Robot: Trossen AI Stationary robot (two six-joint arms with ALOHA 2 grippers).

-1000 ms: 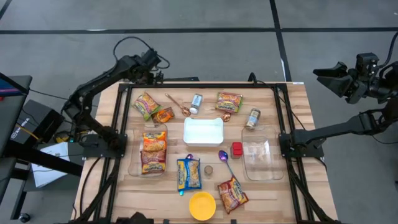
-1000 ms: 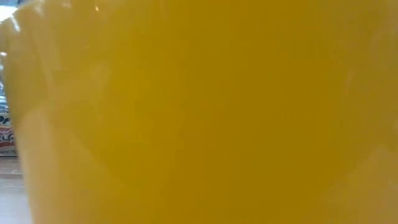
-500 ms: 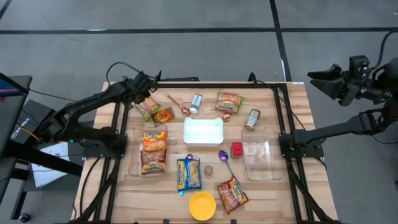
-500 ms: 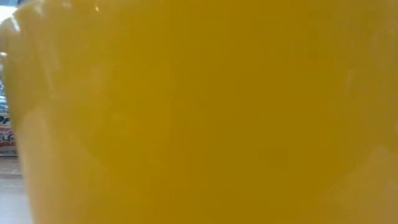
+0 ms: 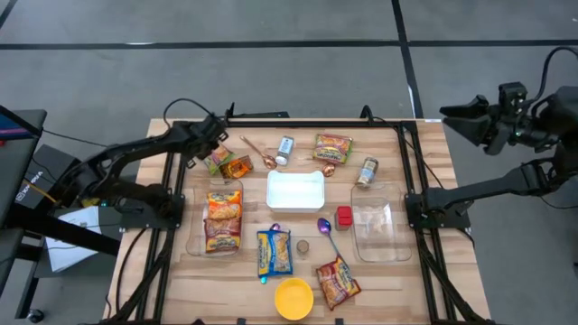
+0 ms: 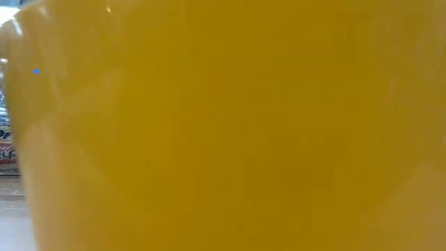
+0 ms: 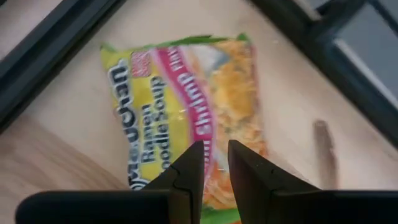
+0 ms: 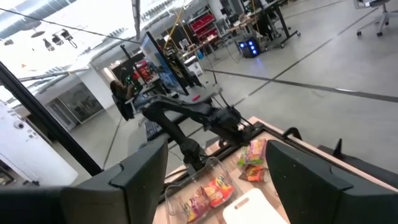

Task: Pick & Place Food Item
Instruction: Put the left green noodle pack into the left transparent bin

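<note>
A yellow-and-green shrimp ramen packet (image 5: 217, 157) lies flat on the wooden table near its far left corner. In the left wrist view the packet (image 7: 180, 106) fills the middle. My left gripper (image 5: 213, 142) hangs just over it, pointing steeply down. Its fingertips (image 7: 215, 158) stand open only by a narrow gap over the packet's middle, with nothing between them. I cannot see it touching the packet. My right gripper (image 5: 454, 114) waits open, raised high beyond the table's right edge and pointing level; its fingers (image 8: 146, 180) show wide apart.
A small orange packet (image 5: 238, 167) and a copper spoon (image 5: 262, 153) lie right beside the ramen. A clear tub (image 5: 200, 242) holds two more packets. A white tray (image 5: 295, 190), two jars (image 5: 285, 146), more packets and a second clear tub (image 5: 375, 231) lie around. A yellow bowl (image 6: 223, 125) fills the low view.
My left gripper has come down from above the table's far left corner toward the near edge, stopping just over the ramen packet. It rolled about its own pointing line on the way. The packet has stayed where it was.
</note>
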